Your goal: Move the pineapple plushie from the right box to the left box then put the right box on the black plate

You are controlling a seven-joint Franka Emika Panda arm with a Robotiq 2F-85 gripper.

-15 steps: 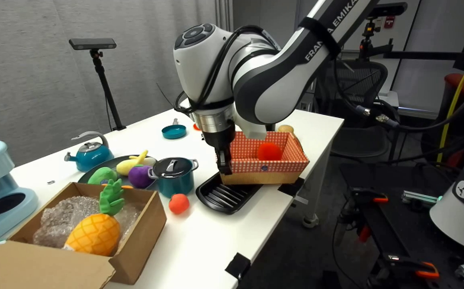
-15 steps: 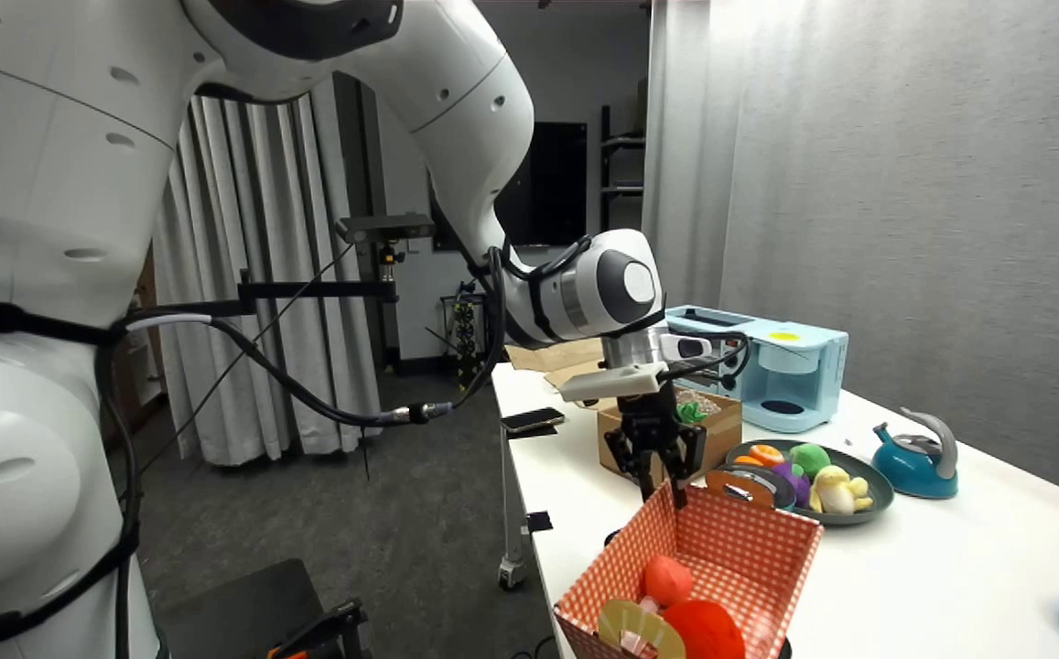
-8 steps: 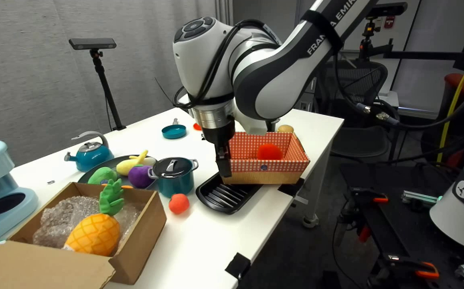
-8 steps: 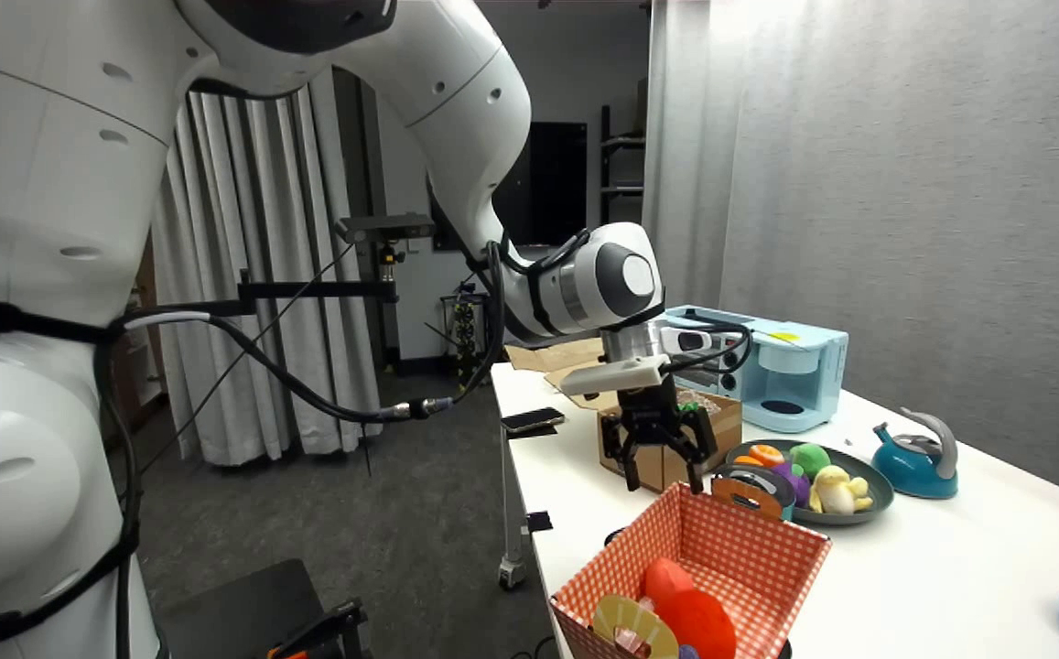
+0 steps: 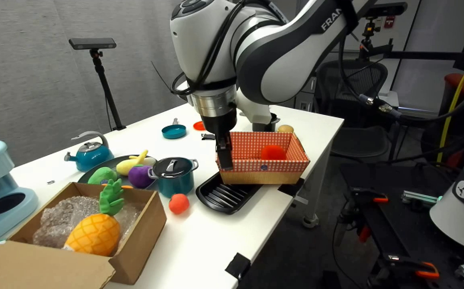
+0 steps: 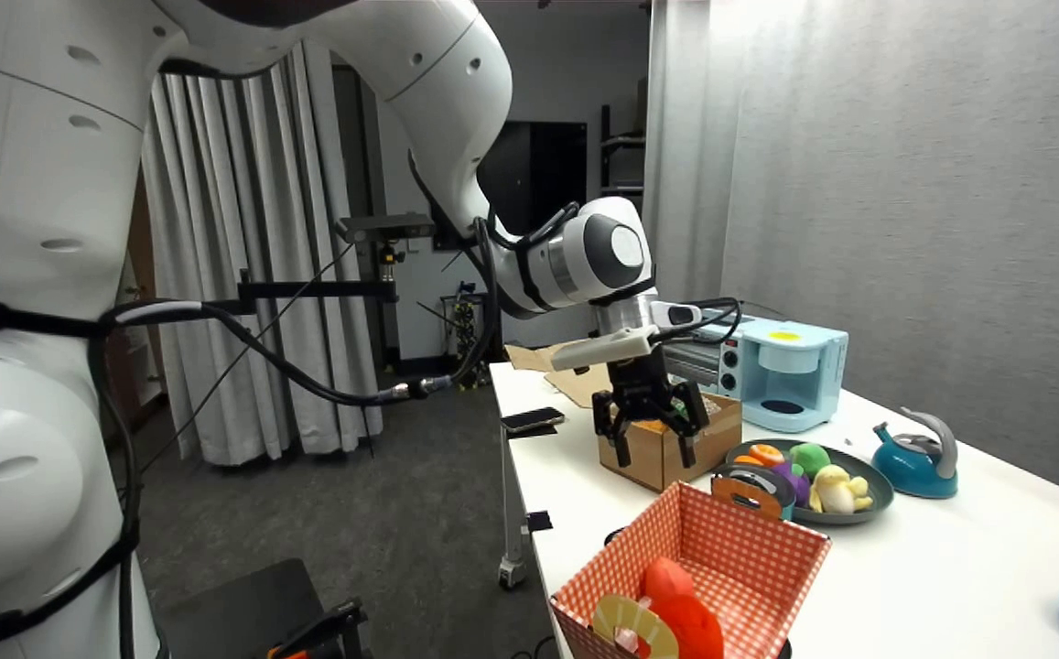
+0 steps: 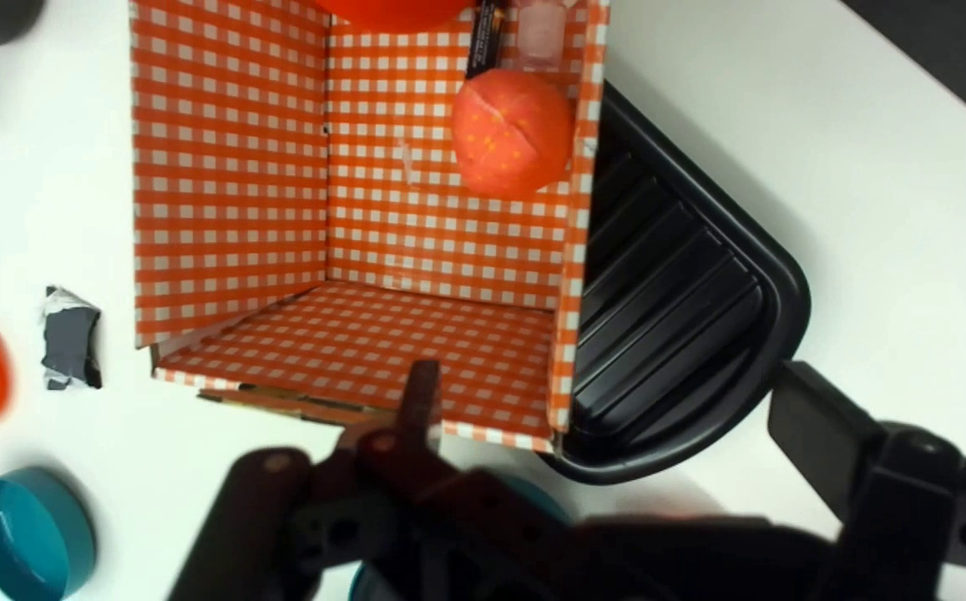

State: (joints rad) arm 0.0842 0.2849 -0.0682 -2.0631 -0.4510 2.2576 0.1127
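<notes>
The pineapple plushie [image 5: 94,235] lay in the left box [image 5: 145,235], so placing the right box [image 7: 232,167] seemed the step underway. In the wrist view it sat askew over the black plate [image 7: 683,292], whose end jutted toward four o'clock; near five o'clock the hand [image 7: 612,380] stood spread and empty. The next move likely called for squaring the box.

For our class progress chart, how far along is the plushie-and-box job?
Done: the pineapple plushie lies in the left box, and the right box appears to rest askew on the black plate, whose ridged end juts out.
In hand: nothing; the gripper stands open.
Remaining: perhaps only squaring up the right box and moving the gripper clear.
</notes>
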